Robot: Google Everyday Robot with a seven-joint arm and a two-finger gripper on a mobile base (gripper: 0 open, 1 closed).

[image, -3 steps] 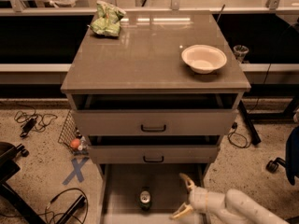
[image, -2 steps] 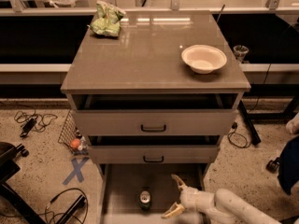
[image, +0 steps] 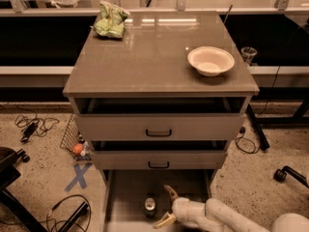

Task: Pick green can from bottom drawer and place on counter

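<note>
The green can stands upright on the grey floor of the open bottom drawer, its silver top facing up. My gripper comes in from the lower right on a white arm. It is open, with one finger above and one below, just right of the can and not touching it. The counter is the glossy grey-brown top of the cabinet above.
A white bowl sits on the counter's right side and a light green snack bag at its back left. The two upper drawers stand slightly open. Cables and a blue X mark lie on the floor to the left.
My gripper has moved left across the bottom drawer, from well right of the can to just beside it, still open.
</note>
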